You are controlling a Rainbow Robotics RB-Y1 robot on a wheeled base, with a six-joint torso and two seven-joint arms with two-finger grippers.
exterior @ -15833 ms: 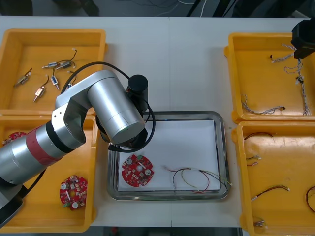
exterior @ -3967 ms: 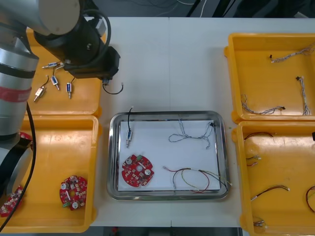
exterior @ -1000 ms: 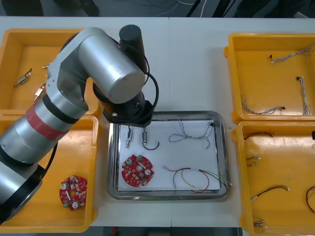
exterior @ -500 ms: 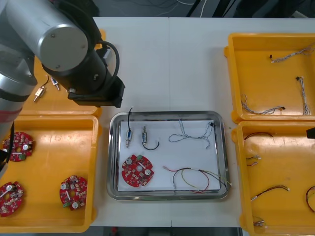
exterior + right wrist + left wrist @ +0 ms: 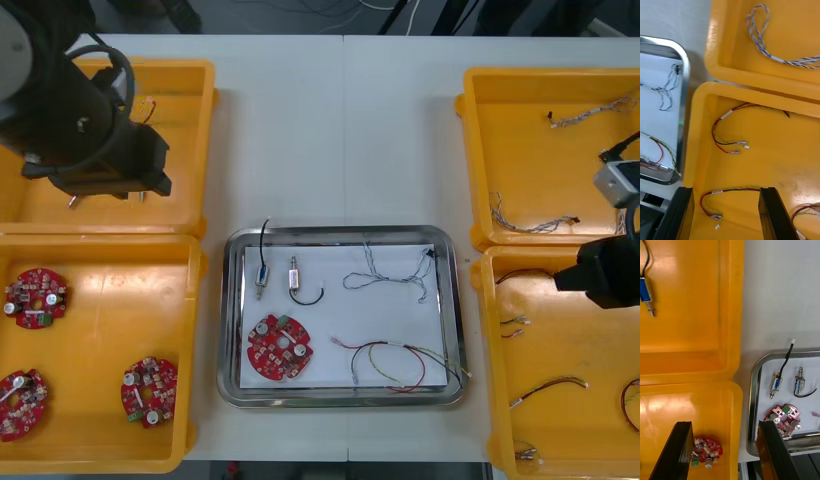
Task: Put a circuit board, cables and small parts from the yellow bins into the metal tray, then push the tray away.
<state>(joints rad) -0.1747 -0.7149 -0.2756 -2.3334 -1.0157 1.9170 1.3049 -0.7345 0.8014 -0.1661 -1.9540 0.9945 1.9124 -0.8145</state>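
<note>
Here the left gripper hangs empty, fingers wide, the tray and its circuit board just beyond one finger. The right gripper's fingers, also wide, straddle a cable in a bin.

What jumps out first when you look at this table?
The shiny metal tray in the middle of the table draws the eye: it holds a round red circuit board, two small metal parts and cables. Bright yellow bins flank it, two on each side. The left gripper hangs open over the left bins, the right gripper open over the near right bin.
</note>
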